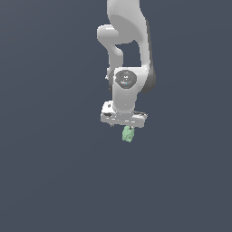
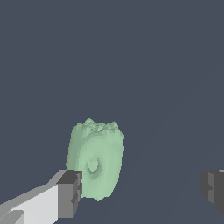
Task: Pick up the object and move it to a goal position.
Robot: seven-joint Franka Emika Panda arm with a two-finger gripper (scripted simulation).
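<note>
I see the object (image 2: 96, 159) as a pale mint-green chunk, matte, knobbly along one edge, with a small dimple on its broad face. It sits just below the white claw (image 1: 126, 128), nearer one dark finger pad (image 2: 70, 194) and possibly touching it. The other pad (image 2: 213, 187) stands well apart, so the claw is spread and grips nothing. The glossy white arm (image 1: 129, 54) hangs downward above the object.

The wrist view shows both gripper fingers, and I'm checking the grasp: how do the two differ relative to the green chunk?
In the wrist view, one finger sits right beside the green chunk, seemingly touching it; the other finger stands well apart from it. The near finger shows its white arm; the far one is cut by the frame. Both have dark grey pads.
</note>
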